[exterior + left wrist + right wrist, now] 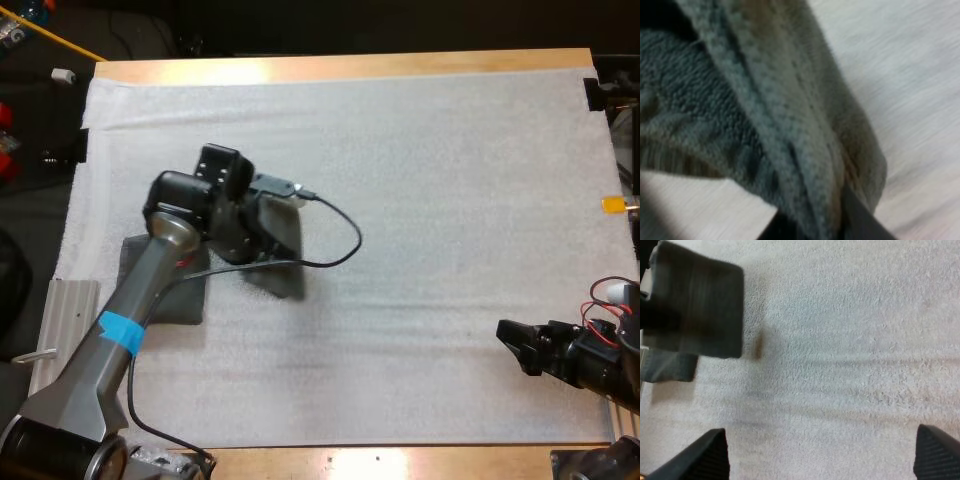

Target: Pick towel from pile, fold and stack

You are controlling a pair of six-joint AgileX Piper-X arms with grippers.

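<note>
Towel [790, 125] hangs pinched in my left gripper [816, 222], around 9 o'clock on the mat [450, 200], with the folded towel [165, 295] at its 8. Looks soft, light, floppy: better grabbed at the corners. Right gripper [825, 452] spread wide, empty, 4 o'clock.

The left tool [268, 228] is at a dark towel [285, 270] near the worktop's [350, 66] left edge, beside a folded towel [168, 292]. The right tool [512, 340] lies near the near right corner.

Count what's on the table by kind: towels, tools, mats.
Towels: 2 (held towel, lying towel)
Tools: 2 (left tool, right tool)
Mats: 1 (white mat)
Total: 5
</note>
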